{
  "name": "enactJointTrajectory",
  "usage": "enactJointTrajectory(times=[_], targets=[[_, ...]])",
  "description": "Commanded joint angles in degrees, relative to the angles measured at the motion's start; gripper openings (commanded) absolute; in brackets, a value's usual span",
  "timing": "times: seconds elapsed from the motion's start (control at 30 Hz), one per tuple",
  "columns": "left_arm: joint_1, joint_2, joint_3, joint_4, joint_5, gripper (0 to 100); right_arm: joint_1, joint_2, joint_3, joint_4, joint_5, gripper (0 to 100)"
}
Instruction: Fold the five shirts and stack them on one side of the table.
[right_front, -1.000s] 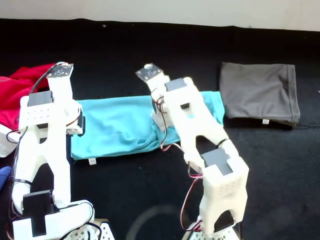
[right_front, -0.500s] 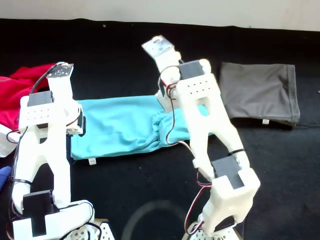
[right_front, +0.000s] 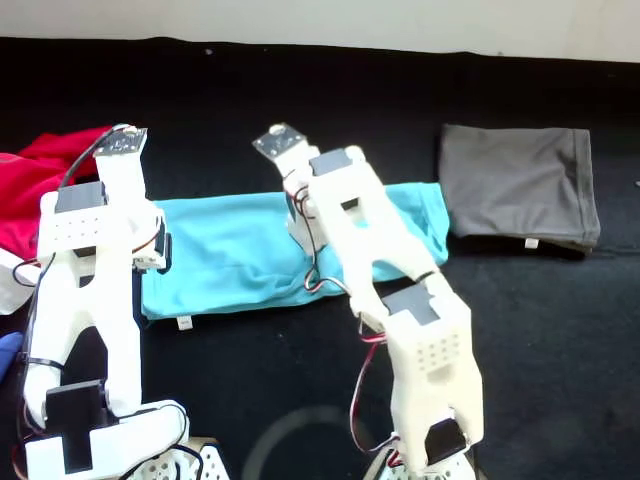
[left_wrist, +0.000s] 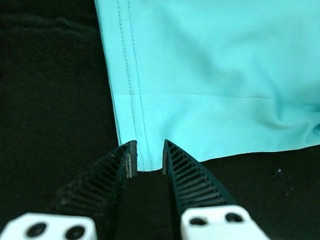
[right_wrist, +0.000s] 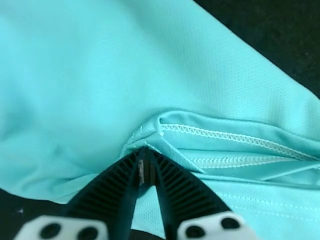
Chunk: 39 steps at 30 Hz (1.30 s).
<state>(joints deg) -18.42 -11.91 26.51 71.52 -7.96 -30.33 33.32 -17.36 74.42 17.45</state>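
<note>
The left gripper (left_wrist: 148, 159) is parted only narrowly at the hemmed corner of the turquoise shirt (left_wrist: 210, 75). The stitched edge lies just between its tips, on the black bench (left_wrist: 50, 100). The right gripper (right_wrist: 145, 167) is pinched tight on a raised fold of the same shirt, just beside a doubled hem. Well apart on the right gripper's outer side lies a folded grey shirt (right_front: 520, 185) — a red shirt (right_front: 30, 175) is bunched beyond the left gripper.

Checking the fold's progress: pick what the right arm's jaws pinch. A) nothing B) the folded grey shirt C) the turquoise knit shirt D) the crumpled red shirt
C: the right wrist view shows the jaws closed on a raised fold of the turquoise knit shirt.
</note>
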Motion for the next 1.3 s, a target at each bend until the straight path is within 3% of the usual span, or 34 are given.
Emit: enactJointTrajectory(times=[0.0,0.27,0.67,0.9,1.03,1.27], targets=[[-0.6,-0.4,-1.5,0.0,0.2,10,0.0,1.4,-6.3,-0.5,-0.4,0.5],[-0.4,-0.4,-1.5,0.0,0.2,10,-0.2,8.8,-22.1,2.1,-0.4,0.5],[-0.5,-0.4,-1.5,0.0,0.2,10,1.4,9.1,-37.8,24.5,-0.1,0.5],[-0.6,-0.3,-1.2,0.0,0.4,11,2.9,8.5,-38.1,26.7,-0.3,0.5],[-2.8,-0.3,-1.6,-0.6,5.2,11,5.0,3.1,-36.4,26.7,-0.3,0.5],[-8.5,2.9,-1.1,-7.9,5.7,19,7.1,-15.9,-15.7,26.5,0.1,0.5]])
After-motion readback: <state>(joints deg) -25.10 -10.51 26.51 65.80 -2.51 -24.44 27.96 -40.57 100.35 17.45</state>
